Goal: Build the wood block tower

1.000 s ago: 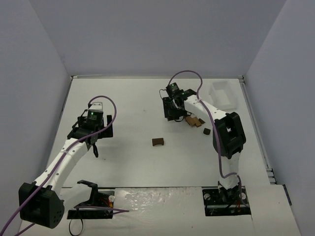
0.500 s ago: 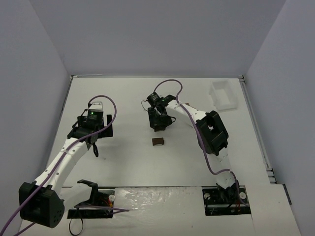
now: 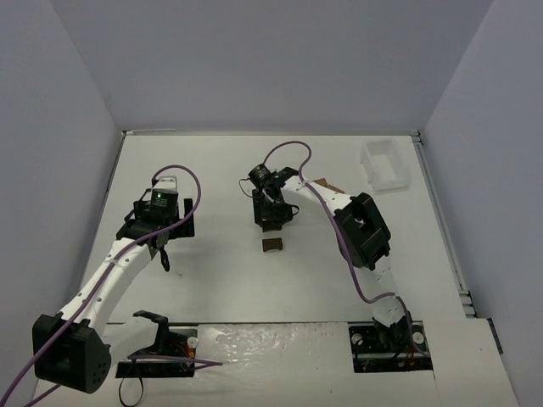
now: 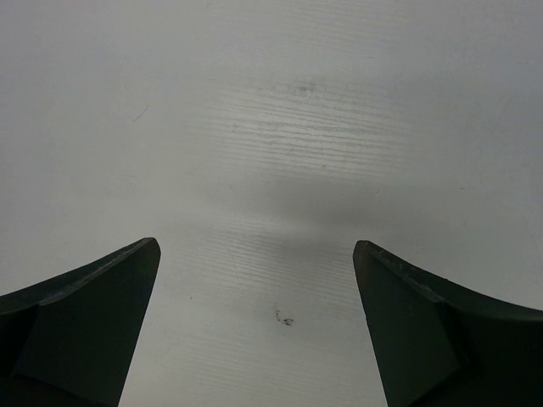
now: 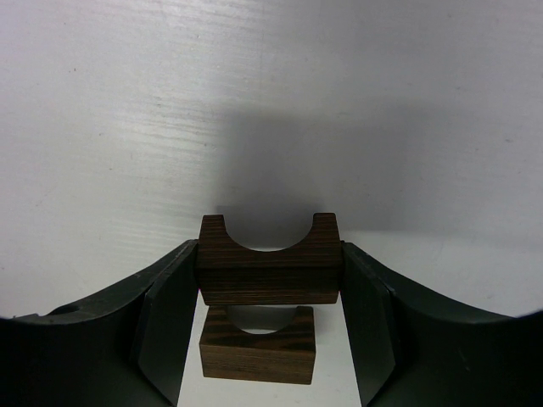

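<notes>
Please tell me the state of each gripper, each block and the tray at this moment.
left gripper: open, empty.
right gripper: shut on held block.
held block: dark, notched, raised above the table.
lower block: dark, notched, lying on table, untouched.
white tray: on table, far right, untouched.

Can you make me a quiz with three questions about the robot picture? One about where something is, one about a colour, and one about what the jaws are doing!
1. Where is the white tray?
A. far right corner of the table
B. near left corner
C. right in the middle

2. What colour is the notched block between the right jaws?
A. green
B. dark brown
C. white

3. How are the left jaws?
A. shut on a block
B. wide open, holding nothing
C. shut tight on a cable

Answers:
1 A, the top view shows it by the far right edge.
2 B, the right wrist view shows dark wood grain.
3 B, the left wrist view shows only bare table between them.
</notes>
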You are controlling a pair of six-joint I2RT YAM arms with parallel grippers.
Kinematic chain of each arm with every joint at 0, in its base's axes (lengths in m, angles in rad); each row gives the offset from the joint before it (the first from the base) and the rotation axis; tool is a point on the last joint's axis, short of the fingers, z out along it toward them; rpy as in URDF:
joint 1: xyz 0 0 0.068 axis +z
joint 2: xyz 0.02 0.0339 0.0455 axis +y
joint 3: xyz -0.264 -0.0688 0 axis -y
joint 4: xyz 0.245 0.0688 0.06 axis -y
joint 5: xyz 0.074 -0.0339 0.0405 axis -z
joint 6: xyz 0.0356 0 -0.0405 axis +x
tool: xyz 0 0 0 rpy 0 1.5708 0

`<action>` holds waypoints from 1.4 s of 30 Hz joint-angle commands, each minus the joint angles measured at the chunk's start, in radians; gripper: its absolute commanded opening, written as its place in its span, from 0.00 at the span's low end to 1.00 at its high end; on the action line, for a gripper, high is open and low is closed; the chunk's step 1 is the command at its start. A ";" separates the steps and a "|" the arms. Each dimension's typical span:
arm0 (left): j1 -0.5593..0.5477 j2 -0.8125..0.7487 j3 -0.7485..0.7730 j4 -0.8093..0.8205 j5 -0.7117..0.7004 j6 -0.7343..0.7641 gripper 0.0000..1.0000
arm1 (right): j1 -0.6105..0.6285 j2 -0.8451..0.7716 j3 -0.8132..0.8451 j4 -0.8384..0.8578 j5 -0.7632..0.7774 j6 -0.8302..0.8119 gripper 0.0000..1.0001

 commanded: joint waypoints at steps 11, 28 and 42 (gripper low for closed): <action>-0.002 -0.009 0.062 0.032 -0.002 0.007 0.97 | 0.055 -0.015 -0.031 -0.058 0.050 0.082 0.00; -0.002 -0.018 0.061 0.031 0.009 0.004 0.97 | 0.086 -0.044 -0.089 -0.094 0.110 0.131 0.00; -0.002 -0.019 0.059 0.031 0.023 0.002 0.97 | 0.087 -0.058 -0.112 -0.099 0.104 0.151 0.21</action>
